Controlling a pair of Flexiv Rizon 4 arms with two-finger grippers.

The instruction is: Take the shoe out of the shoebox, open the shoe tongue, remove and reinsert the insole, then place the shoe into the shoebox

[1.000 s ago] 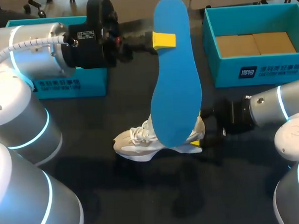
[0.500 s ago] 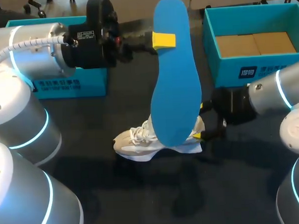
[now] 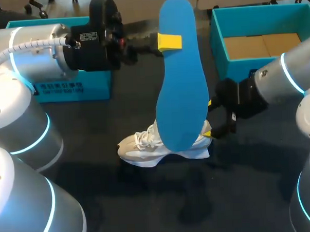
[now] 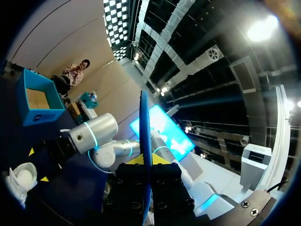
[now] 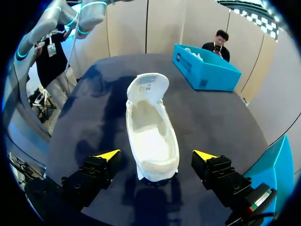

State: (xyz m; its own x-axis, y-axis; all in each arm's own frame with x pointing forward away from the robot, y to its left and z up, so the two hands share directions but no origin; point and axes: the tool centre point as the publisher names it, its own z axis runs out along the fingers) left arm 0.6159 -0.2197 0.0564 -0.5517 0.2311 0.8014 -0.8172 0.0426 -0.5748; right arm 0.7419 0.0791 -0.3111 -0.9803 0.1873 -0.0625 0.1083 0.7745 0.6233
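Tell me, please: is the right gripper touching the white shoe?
Apart. The right wrist view shows the right gripper open, with dark table visible between each yellow tip and the white shoe.

Head camera looks down from behind; left wrist sights edge-on along the insole, right wrist faces the shoe closely — head view shares both
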